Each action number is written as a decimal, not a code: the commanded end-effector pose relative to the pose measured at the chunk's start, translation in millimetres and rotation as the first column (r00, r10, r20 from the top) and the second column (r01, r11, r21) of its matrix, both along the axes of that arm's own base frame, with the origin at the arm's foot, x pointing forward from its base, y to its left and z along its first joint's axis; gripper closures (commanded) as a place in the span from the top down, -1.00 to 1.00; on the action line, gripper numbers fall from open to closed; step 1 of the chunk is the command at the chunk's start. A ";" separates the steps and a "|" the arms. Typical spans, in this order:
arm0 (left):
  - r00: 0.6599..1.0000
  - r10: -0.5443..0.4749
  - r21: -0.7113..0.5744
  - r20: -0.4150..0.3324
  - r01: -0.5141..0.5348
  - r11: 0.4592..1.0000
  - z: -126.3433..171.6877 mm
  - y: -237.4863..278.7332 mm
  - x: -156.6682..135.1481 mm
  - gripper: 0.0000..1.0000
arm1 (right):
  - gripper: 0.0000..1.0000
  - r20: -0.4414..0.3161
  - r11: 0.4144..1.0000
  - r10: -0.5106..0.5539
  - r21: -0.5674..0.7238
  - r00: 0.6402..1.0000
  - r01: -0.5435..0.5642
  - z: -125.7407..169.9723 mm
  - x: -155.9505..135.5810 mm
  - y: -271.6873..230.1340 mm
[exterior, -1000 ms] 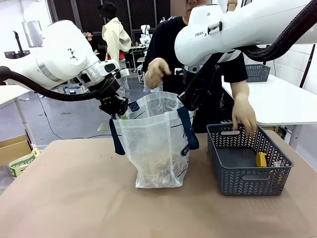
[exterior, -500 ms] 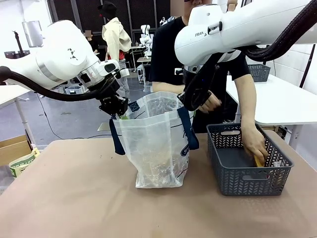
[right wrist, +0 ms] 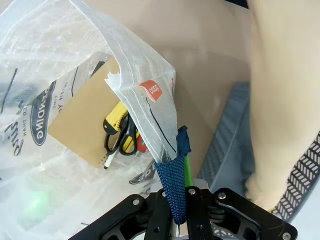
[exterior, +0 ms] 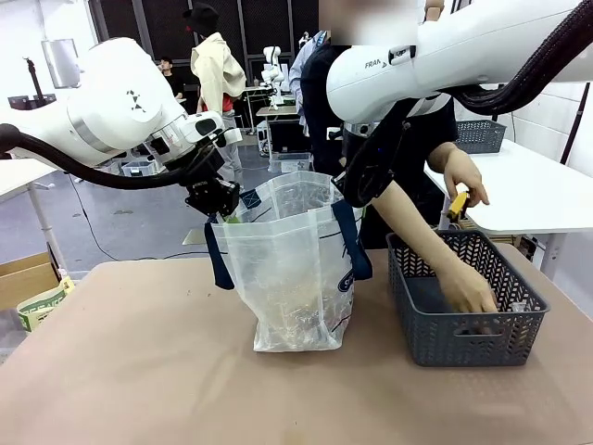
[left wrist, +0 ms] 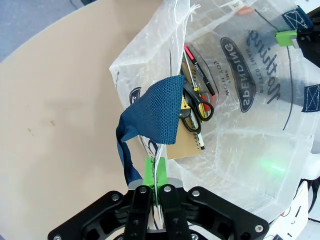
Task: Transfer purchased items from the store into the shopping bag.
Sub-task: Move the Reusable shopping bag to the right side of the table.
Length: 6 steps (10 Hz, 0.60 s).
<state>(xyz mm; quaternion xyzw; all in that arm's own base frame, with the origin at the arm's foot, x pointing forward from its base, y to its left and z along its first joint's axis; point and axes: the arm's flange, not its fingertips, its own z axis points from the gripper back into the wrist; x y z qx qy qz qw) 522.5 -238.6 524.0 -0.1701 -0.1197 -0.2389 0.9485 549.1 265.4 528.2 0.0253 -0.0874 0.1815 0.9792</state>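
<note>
Scissors (left wrist: pixel 192 95) lie in shopping bag (left wrist: pixel 250 145); person's hand (exterior: pixel 470 295) occupies basket (exterior: pixel 463 338).

Crinkly translucent plastic shopping bag (exterior: pixel 295 278), coarse woven navy cloth strap (left wrist: pixel 156 116), matt grey plastic basket (exterior: pixel 435 338), matt tan table (exterior: pixel 130 371)

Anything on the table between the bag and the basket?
Nothing. In the front view, the strip of tabletop between the shopping bag and the basket is bare.

front across table (exterior: pixel 120 371); both wrists close, above shopping bag (left wrist: pixel 260 150)
</note>
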 end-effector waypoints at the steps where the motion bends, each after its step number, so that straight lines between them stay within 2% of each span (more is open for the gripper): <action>1: 1.000 0.012 -0.003 -0.001 -0.012 1.000 0.2 1.5 0.4 -1.00 | -1.00 0.001 1.000 -0.003 0.000 1.000 0.003 -0.9 0.5 -1.5; 6: 1.000 0.012 -0.003 -0.001 -0.012 1.000 0.2 1.5 0.4 -1.00 | -1.00 0.001 1.000 -0.003 0.000 1.000 0.003 -0.9 0.5 -1.5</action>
